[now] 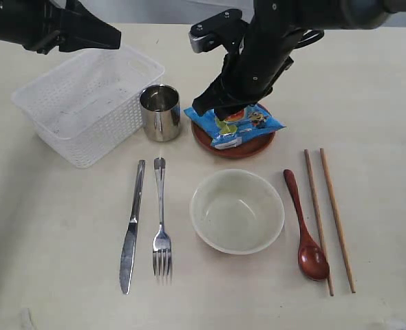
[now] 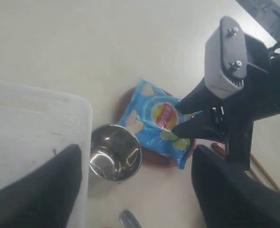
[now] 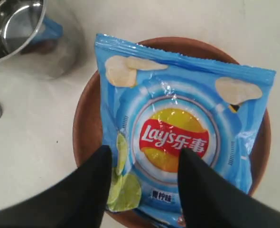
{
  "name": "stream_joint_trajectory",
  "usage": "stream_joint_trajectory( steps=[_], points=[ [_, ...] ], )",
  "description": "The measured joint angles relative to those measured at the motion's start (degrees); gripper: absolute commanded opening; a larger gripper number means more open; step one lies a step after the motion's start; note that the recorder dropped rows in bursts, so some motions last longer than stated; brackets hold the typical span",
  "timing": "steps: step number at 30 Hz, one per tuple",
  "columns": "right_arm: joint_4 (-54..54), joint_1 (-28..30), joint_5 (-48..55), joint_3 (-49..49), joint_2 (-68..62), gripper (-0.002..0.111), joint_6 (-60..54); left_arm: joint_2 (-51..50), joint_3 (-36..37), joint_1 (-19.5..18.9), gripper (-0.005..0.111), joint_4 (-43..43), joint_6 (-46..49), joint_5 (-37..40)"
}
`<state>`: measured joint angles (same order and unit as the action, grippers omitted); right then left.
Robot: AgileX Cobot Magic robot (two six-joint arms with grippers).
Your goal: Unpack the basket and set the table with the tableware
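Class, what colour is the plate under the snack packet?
Red-brown plate; clearest in the right wrist view, beneath the blue packet.

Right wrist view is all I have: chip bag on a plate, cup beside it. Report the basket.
Observer: In the exterior view the basket stands left of the cup; nothing shows inside it.
Operator: Now the left gripper.
Observer: The left gripper hangs open over the basket's edge, holding nothing.
Operator: List the rest of the setting.
Observer: A bowl, with knife and fork on its left, and spoon and chopsticks on its right.
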<state>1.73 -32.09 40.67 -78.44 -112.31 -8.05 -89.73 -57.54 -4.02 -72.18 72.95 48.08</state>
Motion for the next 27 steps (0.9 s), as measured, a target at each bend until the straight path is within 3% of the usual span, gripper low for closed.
stream_joint_trajectory(
  steps=[5, 12, 27],
  points=[
    [-1.7, 0.0, -0.4, 0.0, 2.6, 0.040, -0.2, 0.0, 0.0, 0.0, 0.062, 0.0, 0.0, 0.0],
    [-3.6, 0.1, -2.4, 0.0, 5.6, -0.001, 0.2, 0.0, 0.0, 0.0, 0.062, 0.0, 0.0, 0.0],
    [-1.7, 2.4, -4.1, 0.0, -5.3, 0.000, 2.0, 0.0, 0.1, 0.0, 0.062, 0.0, 0.1, 0.0]
  ],
)
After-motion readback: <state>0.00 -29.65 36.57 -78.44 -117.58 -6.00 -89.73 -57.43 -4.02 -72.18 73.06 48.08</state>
